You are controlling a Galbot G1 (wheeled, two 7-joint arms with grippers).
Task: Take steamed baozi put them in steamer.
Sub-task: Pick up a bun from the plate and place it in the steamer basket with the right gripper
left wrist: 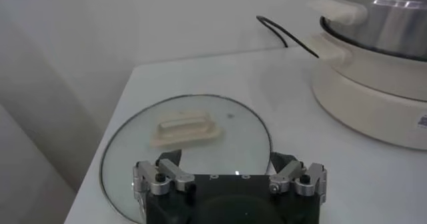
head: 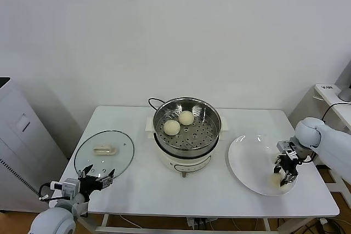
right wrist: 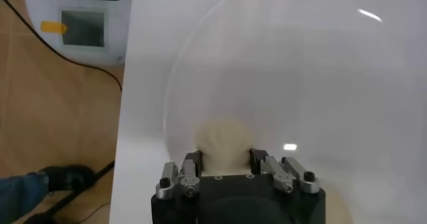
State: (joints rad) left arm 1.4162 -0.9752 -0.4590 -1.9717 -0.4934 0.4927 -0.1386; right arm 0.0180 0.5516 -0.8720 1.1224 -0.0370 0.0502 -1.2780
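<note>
The steel steamer (head: 211, 114) stands on its white cooker base at the table's middle. Two cream-white baozi (head: 171, 127) (head: 186, 117) lie on its perforated floor. A third baozi (head: 275, 180) rests on the white plate (head: 247, 160) at the right, near the plate's front edge. My right gripper (head: 284, 175) is down on it. In the right wrist view its fingers (right wrist: 191, 162) press both sides of that baozi (right wrist: 225, 142). A fourth baozi is on the plate too, partly hidden by the right gripper. My left gripper (head: 93, 181) is open and empty at the front left corner.
A flat glass lid (head: 104, 152) with a cream handle lies at the table's left, just ahead of the left gripper (left wrist: 227, 169). The cooker's black cord runs off behind it. The plate sits close to the table's right edge, with floor and a white device beyond.
</note>
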